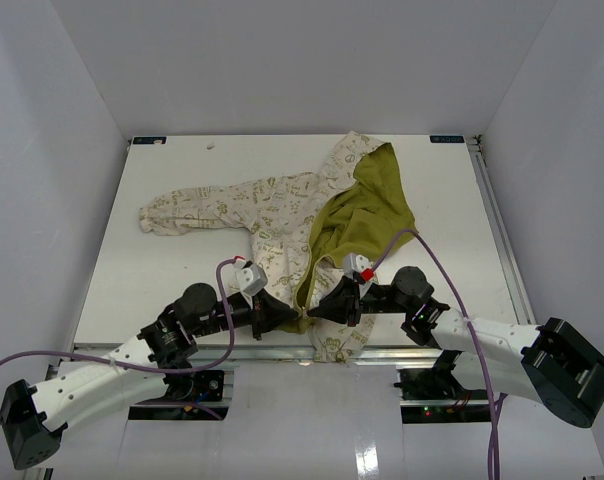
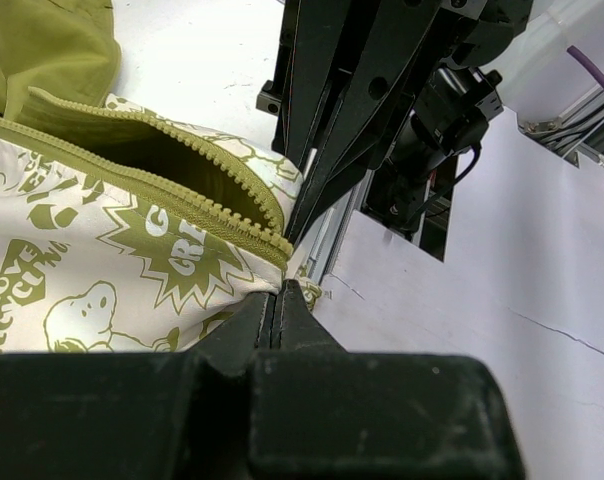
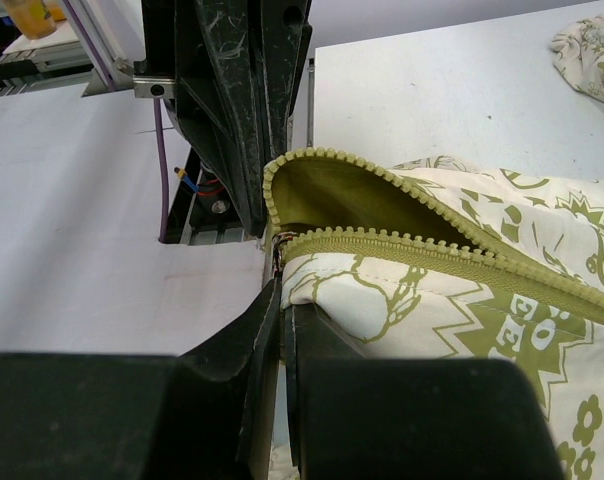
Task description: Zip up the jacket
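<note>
On desk [image 1: 162, 280]: jacket [image 1: 282, 205], zipper [image 3: 422, 253] open. My left claw [image 2: 280, 298] pinches shut on its bottom hem; right claw [image 3: 282, 290] clamped shut at zipper's base.

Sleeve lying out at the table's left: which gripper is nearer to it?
Left. The left gripper, shut on the jacket, sits near-right of the sleeve; the right gripper grips the jacket farther right.

White table [image 1: 432, 200] enclosed on three sides by plain white panels — left wall [image 1: 42, 200], back wall [image 1: 312, 60], right wall [image 1: 572, 150] — under even, diffuse light; a metal rail [image 1: 497, 230] runs along the table's right edge.
</note>
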### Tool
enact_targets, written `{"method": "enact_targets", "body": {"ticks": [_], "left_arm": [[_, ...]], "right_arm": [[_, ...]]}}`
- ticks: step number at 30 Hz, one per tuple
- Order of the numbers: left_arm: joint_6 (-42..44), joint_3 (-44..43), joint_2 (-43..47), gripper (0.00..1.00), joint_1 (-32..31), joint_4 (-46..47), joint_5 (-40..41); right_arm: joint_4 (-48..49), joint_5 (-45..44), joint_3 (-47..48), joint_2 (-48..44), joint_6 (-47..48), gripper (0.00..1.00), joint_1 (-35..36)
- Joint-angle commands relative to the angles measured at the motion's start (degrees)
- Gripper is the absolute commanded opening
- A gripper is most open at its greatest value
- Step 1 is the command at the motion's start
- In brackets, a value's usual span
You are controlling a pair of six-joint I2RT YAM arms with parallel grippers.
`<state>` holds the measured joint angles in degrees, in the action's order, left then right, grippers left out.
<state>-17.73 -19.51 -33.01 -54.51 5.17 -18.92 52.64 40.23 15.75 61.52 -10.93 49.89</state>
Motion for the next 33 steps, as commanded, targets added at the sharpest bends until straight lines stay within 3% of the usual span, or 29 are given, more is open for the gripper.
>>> {"method": "enact_targets", "body": {"ticks": [1,13,33], "left_arm": [[1.02,-0.01,-0.48,0.00,-0.28,1.08,0.16],[0.53,-0.20,5.73,0.00,-0.42,0.36,2.35],[0.86,0.43,2.77,0.00,-0.86,1.24,-0.43]], "right_arm": [[3.00,0.15,1.96,-0.86,-1.01,0.08,-0.05],[2.09,3.34,2.53,-0.46,0.04,0.08,-0.03],[3.16,1.06,2.08,-0.70,-1.28,0.08,-0.05]]}}
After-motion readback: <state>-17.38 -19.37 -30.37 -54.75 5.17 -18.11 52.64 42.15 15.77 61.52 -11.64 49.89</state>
